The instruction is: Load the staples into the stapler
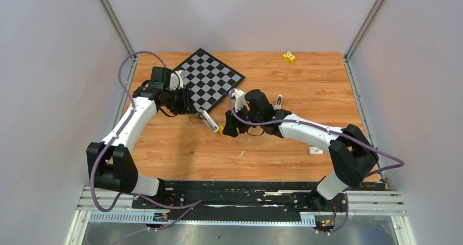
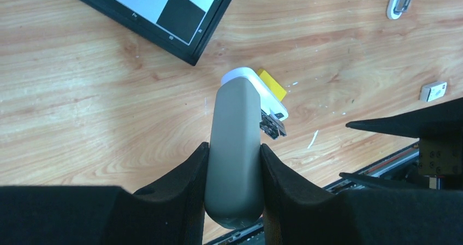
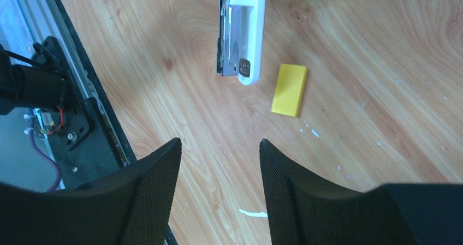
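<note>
The stapler [image 2: 235, 111] is clamped in the left gripper [image 2: 235, 149] — jaws of the right gripper [image 3: 220, 152] stand apart, empty, near the yellow block [image 3: 289, 89]

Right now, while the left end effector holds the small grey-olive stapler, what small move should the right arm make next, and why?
Probably move the right end effector in to grip the small grey-olive stapler. Its fingers stand open with nothing between them, the left end effector clamps the stapler, and the shiny metal tray lies exposed. Whether staples sit inside, I cannot tell.
</note>
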Controlling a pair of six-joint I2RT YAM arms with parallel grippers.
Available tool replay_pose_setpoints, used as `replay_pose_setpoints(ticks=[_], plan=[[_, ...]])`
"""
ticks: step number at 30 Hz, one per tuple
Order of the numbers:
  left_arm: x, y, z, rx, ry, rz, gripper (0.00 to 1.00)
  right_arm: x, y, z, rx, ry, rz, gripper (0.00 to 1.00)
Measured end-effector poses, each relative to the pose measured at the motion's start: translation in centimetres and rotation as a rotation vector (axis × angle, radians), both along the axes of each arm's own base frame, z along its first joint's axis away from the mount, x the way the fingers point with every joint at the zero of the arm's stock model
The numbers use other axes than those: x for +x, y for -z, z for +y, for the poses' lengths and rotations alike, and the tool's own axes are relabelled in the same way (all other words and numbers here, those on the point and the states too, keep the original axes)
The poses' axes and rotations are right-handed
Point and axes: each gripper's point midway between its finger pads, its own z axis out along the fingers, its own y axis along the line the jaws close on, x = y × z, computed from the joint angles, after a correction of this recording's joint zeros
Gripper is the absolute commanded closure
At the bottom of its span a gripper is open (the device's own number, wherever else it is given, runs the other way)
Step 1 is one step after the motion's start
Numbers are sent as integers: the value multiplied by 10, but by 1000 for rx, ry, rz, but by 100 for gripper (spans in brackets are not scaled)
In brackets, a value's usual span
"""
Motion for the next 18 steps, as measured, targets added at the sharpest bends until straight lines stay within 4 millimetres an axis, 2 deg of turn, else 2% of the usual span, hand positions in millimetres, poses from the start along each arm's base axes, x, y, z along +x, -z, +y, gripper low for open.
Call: replay_pose_setpoints(ticks=[3,5,8,11,18], plan=[[-2,1,3,14,-12,22,100,1,-3,9,1,-2,-32,26],[-5,1,2,8,-19,38,100,1,-2,20,-19,-13,-84,24],[-9,1,-1,-14,-25,65,100,0,2,42,-53,-43,-192,25],[-12,0,-5,-43,-24,86,100,6,4,58,-87,-57,-301,31],[-19,-2,-12,-84,-22,123,100,40,-4,80,-158,-34,-532,38]])
